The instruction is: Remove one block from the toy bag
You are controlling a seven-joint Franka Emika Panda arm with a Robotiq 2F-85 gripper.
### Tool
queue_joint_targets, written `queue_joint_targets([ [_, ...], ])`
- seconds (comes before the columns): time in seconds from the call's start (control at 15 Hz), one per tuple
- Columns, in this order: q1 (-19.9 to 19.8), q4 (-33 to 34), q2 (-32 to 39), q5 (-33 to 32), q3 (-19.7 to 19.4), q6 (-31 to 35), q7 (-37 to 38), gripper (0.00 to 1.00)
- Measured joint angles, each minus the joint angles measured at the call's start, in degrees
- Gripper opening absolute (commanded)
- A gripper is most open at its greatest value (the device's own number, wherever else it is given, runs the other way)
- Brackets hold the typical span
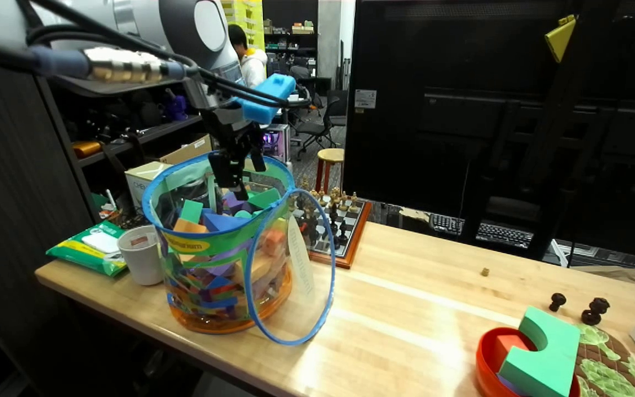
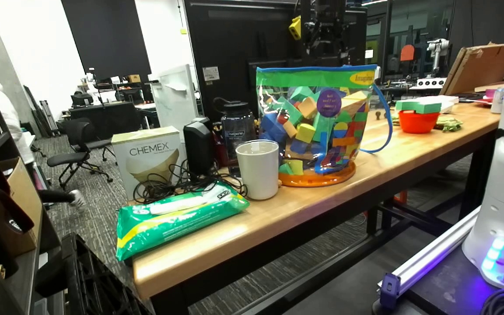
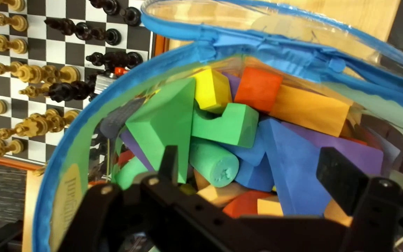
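Observation:
The toy bag (image 1: 188,242) stands on the wooden table, a clear tub with a blue rim, full of colourful blocks. It also shows in an exterior view (image 2: 313,78), and its blue rim (image 3: 51,175) shows in the wrist view. Its top is open. The block, a green triangular wedge (image 3: 163,122), lies on top of the pile, near the chessboard side; a green wedge also shows in an exterior view (image 1: 264,198). My gripper (image 3: 250,162) points down over the pile, fingers wide apart and empty. One fingertip overlaps the wedge's lower edge in view; contact cannot be told.
The bag's clear lid (image 1: 332,275) hangs open toward the table. A chessboard (image 1: 353,242) with pieces stands behind the bag. A pale mug (image 2: 258,170), green-and-white packet (image 2: 182,218) and Chemex box (image 2: 149,153) stand beside it. A red bowl (image 1: 485,358) holds a large green piece.

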Motion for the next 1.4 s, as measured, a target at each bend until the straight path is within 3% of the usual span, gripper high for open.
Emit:
queue_joint_targets([
  [0.4,-1.98,-1.83,4.46,-6.41,0.03,5.66,-3.82,1.0],
  [1.4,-3.44,1.38,9.99,-1.91,0.03,7.4,-4.82,1.0],
])
